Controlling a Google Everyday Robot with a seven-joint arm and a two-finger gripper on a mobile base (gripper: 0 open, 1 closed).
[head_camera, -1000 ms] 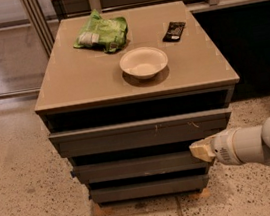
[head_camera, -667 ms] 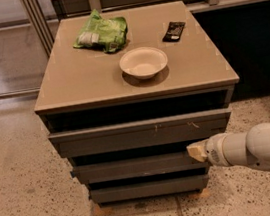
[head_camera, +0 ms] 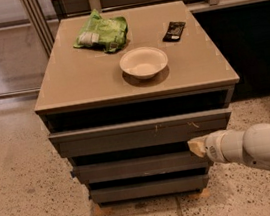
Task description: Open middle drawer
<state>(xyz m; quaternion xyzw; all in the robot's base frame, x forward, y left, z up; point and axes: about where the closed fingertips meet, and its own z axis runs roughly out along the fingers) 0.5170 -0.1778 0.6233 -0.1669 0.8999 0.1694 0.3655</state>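
Note:
The middle drawer (head_camera: 138, 166) is a plain dark grey handleless front, between the scratched top front (head_camera: 138, 132) and the lowest front (head_camera: 147, 189). It stands about flush with its neighbours, a dark gap above it. My gripper (head_camera: 196, 147) is a pale tip at the end of the white arm (head_camera: 257, 148), which comes in from the right. The tip sits at the right end of the middle drawer, at its upper edge, in the gap under the top drawer.
On the tan cabinet top (head_camera: 71, 84) lie a green chip bag (head_camera: 101, 31), a white bowl (head_camera: 143, 62) and a black packet (head_camera: 174, 30). Speckled floor (head_camera: 25, 187) surrounds the cabinet. A glass partition stands at the left and dark shelving at the right.
The arm has pushed left, carrying the tip a little further in at the middle drawer's right end. The drawers have not visibly moved.

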